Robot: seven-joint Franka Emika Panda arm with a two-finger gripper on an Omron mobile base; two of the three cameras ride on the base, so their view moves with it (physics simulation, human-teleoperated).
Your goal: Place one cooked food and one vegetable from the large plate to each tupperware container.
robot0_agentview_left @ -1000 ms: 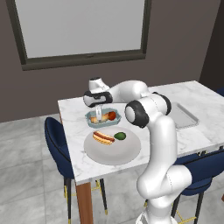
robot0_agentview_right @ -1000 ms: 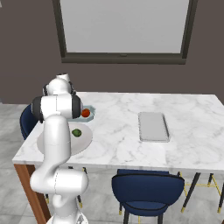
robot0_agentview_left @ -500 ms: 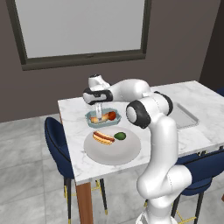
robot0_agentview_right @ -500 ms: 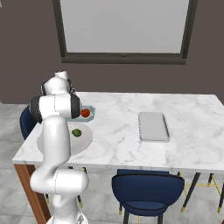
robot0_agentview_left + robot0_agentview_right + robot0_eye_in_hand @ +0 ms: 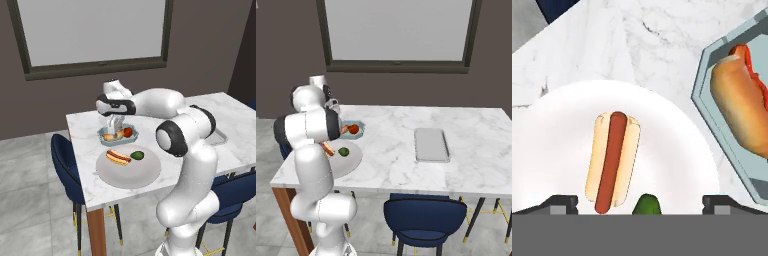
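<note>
The large plate (image 5: 129,170) is round, flat and pale grey; it sits near the front left corner of the marble table (image 5: 406,165). On it lie a hot dog (image 5: 612,160) and, beside it, a dark green vegetable (image 5: 137,155). Just behind the plate, the blue-green tupperware container (image 5: 118,134) holds a second hot dog (image 5: 739,120) and a red vegetable (image 5: 128,132). The grey translucent container (image 5: 431,144) lies well apart, toward the table's right half, with bare marble all around it.

The gripper (image 5: 116,123) hangs over the large plate. Its fingertips (image 5: 562,202) stand wide apart, holding nothing. The plate's front rim lies close to the table edge; a blue chair (image 5: 67,157) stands just beside the left edge.

Compared with a second ago, the gripper has risen, turned and moved away from the container toward the plate, a clear change.
</note>
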